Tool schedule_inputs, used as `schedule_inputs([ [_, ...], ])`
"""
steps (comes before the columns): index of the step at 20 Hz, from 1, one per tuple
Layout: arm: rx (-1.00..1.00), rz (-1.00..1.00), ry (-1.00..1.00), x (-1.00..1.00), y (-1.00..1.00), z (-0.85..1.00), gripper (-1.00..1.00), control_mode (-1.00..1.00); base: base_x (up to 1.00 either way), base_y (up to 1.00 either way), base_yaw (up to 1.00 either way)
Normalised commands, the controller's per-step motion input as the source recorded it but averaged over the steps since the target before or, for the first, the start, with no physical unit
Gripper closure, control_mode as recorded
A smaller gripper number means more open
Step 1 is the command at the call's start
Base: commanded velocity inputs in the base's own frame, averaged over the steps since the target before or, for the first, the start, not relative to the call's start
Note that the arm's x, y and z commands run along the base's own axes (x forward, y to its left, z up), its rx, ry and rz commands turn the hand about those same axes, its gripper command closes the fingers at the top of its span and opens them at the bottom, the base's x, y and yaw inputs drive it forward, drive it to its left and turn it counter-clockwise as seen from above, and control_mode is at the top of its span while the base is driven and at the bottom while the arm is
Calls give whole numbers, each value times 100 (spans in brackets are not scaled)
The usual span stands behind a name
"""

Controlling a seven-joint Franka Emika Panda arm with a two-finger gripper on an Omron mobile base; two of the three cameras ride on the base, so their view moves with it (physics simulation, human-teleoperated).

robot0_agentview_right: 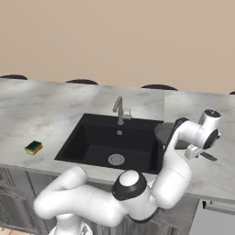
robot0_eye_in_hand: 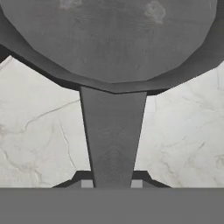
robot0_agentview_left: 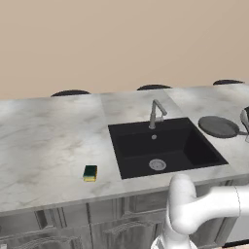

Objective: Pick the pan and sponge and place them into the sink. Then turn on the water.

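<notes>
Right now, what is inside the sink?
Inside the sink I see just a round silver drain on the black floor; no water falls from the faucet. In the right base view, the arm covers the basin's right edge.

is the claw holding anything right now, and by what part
Probably the pan, by its handle: the claw has a finger on each side of it. Firm contact can't be confirmed.

Nothing to read here, folks: no lettering, label, brand, number or sign anywhere across the left base, right base or hand views.
</notes>
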Motion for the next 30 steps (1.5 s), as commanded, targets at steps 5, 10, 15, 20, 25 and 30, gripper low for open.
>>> schedule_inputs([
  [5, -1, 22, 0, -19, 60, 5, 100, -100, 0, 0, 0],
  [10, -1, 20, 0, -19, 71, 0, 100, -100, 0, 0, 0],
  [15, 0, 10, 0, -9, 74, 0, 100, -100, 0, 0, 0],
  [20, -1, 1, 0, 0, 69, 0, 100, -100, 0, 0, 0],
  [25, -1, 0, 0, 0, 67, 0, 100, -100, 0, 0, 0],
  [30, -1, 0, 0, 0, 55, 0, 100, -100, 0, 0, 0],
])
